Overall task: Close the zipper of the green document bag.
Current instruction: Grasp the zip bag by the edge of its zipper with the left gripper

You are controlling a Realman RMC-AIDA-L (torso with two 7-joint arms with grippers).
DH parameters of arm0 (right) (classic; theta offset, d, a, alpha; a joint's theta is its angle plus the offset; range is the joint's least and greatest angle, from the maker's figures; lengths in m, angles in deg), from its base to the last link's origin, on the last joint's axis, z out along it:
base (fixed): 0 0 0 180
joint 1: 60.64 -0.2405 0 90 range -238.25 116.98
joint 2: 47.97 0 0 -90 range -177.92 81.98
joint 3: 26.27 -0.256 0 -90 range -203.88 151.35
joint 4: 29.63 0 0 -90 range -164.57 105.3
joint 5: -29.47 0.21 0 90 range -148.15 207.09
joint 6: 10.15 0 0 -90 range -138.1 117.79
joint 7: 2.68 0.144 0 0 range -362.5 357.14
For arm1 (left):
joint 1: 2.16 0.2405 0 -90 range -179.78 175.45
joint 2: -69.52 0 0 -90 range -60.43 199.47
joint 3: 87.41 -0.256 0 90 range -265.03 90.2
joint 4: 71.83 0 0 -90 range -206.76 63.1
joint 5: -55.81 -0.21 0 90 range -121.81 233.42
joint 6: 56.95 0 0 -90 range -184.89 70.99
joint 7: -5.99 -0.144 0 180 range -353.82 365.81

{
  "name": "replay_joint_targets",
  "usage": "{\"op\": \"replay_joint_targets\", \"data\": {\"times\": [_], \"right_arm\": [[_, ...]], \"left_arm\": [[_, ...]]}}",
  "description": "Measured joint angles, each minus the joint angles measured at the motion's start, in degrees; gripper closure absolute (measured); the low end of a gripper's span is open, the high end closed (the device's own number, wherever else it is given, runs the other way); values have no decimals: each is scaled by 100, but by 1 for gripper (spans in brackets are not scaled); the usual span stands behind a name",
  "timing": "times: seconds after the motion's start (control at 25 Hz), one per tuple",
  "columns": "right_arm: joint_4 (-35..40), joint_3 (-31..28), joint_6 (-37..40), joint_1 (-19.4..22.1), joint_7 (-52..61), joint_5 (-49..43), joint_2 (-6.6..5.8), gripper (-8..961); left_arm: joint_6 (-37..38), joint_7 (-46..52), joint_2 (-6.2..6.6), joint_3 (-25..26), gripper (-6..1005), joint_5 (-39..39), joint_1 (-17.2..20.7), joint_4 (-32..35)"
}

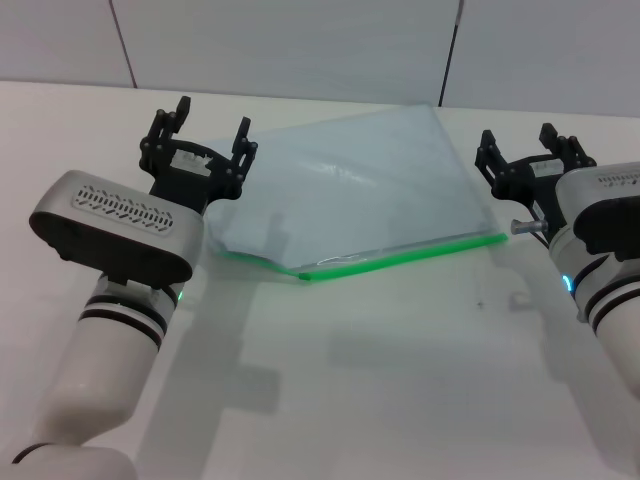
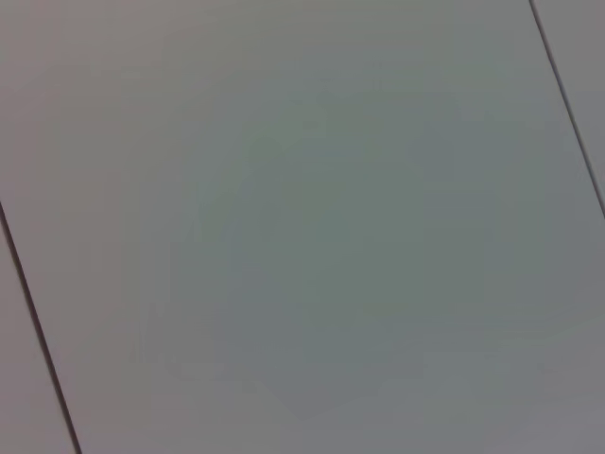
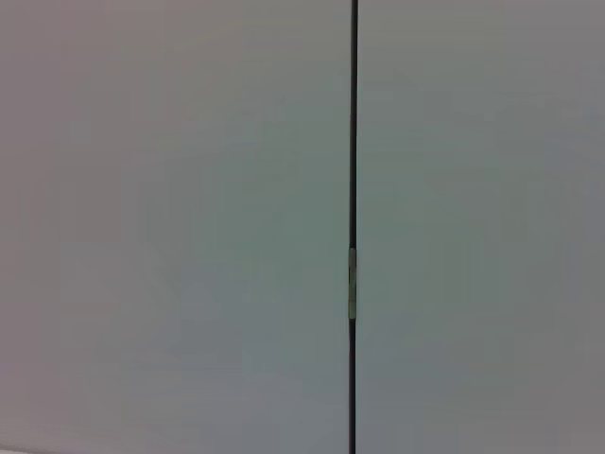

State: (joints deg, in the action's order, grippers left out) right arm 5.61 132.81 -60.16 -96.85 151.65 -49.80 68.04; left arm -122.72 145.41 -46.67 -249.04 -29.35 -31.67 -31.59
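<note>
The green document bag [image 1: 360, 185] lies flat on the white table [image 1: 380, 380] in the head view, a translucent pale blue-green pouch turned at an angle. Its zipper [image 1: 400, 258] is the bright green strip along the near edge, running from under my left arm to the right corner. My left gripper [image 1: 207, 125] is open at the bag's left corner, raised. My right gripper [image 1: 518, 140] is open just right of the bag's right corner. Both wrist views show only wall panels.
Grey wall panels [image 1: 300, 40] with dark seams stand behind the table. The wide near part of the table holds nothing but the arms' shadows.
</note>
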Motion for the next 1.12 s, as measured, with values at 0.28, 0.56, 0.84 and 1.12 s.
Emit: {"op": "replay_joint_targets", "data": {"times": [0.28, 0.56, 0.84, 1.12], "right_arm": [[-9, -24, 0, 24, 0, 0, 0, 196], [-9, -44, 0, 30, 0, 0, 0, 196], [-8, -53, 0, 40, 0, 0, 0, 196], [-8, -53, 0, 44, 0, 9, 0, 197]], "left_arm": [[-62, 6, 0, 12, 300, 13, 23, -13], [-265, 7, -4, 106, 300, 17, 102, -17], [-307, -31, -7, 156, 300, 17, 155, -16], [-324, -523, -8, 158, 300, 145, 247, 31]]}}
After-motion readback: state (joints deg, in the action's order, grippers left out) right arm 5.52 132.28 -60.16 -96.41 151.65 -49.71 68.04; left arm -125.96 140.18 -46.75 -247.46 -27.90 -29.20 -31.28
